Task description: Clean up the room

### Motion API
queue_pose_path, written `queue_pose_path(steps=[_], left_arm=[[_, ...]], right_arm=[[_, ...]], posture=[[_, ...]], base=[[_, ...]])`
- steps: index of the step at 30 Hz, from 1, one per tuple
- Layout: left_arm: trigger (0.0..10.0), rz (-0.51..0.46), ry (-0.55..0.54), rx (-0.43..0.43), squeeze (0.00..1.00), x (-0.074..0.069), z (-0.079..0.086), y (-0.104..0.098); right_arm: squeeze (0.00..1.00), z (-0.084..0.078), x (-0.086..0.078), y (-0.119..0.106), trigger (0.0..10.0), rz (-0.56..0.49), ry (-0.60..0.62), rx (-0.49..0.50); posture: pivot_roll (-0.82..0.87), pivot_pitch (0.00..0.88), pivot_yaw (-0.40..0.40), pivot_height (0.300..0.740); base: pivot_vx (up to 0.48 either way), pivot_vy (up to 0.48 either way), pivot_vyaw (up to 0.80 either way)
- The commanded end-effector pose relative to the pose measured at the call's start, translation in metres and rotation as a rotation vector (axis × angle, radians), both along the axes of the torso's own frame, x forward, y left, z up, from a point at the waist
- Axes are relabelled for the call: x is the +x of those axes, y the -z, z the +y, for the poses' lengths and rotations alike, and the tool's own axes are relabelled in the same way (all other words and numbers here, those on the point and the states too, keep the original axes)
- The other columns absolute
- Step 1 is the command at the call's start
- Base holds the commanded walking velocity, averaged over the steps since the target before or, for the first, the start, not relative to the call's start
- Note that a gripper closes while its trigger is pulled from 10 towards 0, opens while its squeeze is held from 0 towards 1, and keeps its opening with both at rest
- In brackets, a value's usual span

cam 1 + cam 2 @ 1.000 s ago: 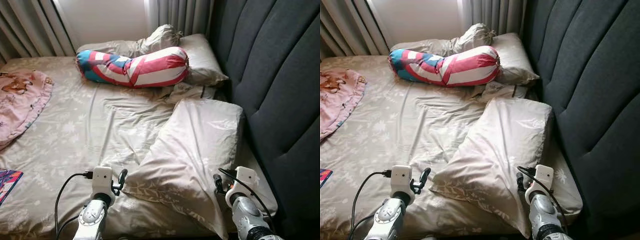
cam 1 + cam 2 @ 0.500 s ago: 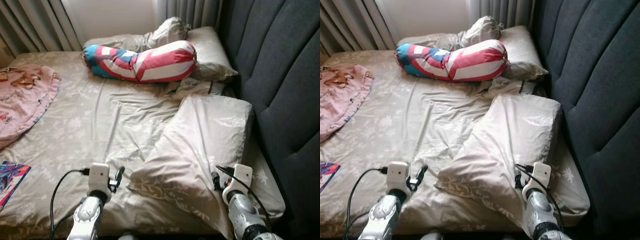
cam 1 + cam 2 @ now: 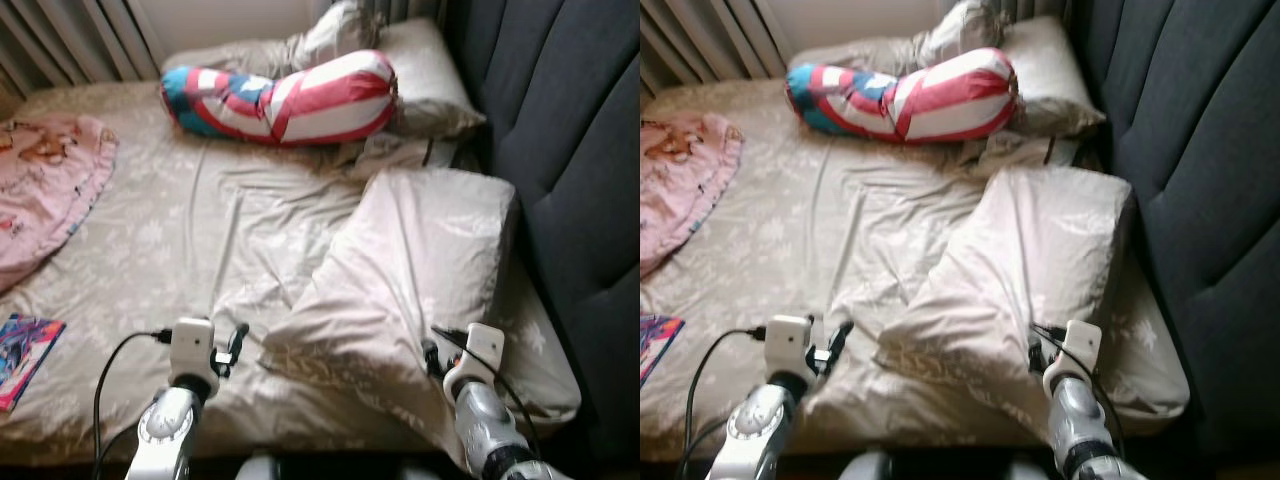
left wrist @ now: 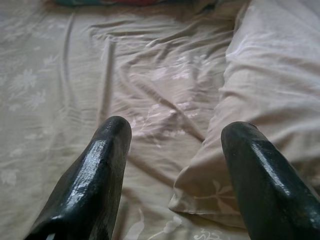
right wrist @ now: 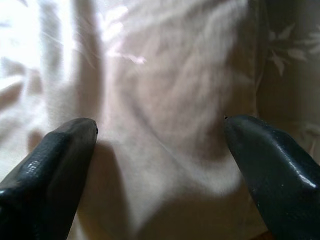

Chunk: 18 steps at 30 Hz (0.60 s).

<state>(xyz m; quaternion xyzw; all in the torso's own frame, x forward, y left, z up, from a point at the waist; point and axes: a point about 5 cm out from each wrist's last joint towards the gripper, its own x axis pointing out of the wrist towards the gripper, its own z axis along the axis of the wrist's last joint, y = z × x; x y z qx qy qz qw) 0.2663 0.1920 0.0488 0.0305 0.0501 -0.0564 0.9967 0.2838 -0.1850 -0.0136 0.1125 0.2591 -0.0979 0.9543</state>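
A large beige pillow (image 3: 405, 265) lies askew on the rumpled beige sheet (image 3: 190, 240), its near corner hanging toward the bed's front edge. My left gripper (image 3: 236, 343) hovers over the sheet just left of that near corner, fingers open and empty; the left wrist view shows the left gripper (image 4: 175, 132) with the pillow edge (image 4: 210, 195) beside one finger. My right gripper (image 3: 430, 356) is over the pillow's near right part, open; in the right wrist view the right gripper (image 5: 160, 127) spans pillow fabric (image 5: 165, 95).
A red, white and blue striped bolster (image 3: 285, 100) lies along the far side of the bed before a second pillow (image 3: 425, 75). A pink blanket (image 3: 45, 190) and a colourful book (image 3: 25, 345) lie at the left. A dark padded headboard (image 3: 575, 150) rises on the right.
The camera has moved closer and tilted down, so the whole bed has shifted in view. Both grippers stay open near the pillow's near edge.
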Motion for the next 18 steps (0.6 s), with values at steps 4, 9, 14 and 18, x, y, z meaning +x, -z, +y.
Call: queue_pose_path(steps=[4,9,14,18], left_arm=[[10.0,0.051,0.011,0.012,0.0,-0.012,0.002,0.002],[10.0,0.024,0.031,0.003,0.0,-0.011,-0.002,-0.011],[10.0,0.003,0.066,0.046,0.0,-0.012,-0.004,-0.021],[10.0,0.006,0.076,0.042,0.0,-0.014,-0.005,-0.025]], right_arm=[[0.0,-0.003,-0.005,0.004,10.0,0.023,0.05,0.008],[0.0,0.001,-0.007,0.007,10.0,0.032,0.038,0.021],[0.0,0.009,-0.013,0.015,10.0,0.089,0.03,0.056],[0.0,0.013,-0.02,0.021,10.0,0.118,0.036,0.08]], posture=[[-0.01,0.229,0.086,0.675],[0.0,0.248,0.092,0.675],[0.01,0.263,0.1,0.675],[0.02,0.27,0.107,0.675]], base=[[0.0,0.0,0.0],[0.0,0.0,0.0],[0.0,0.0,0.0],[0.0,0.0,0.0]])
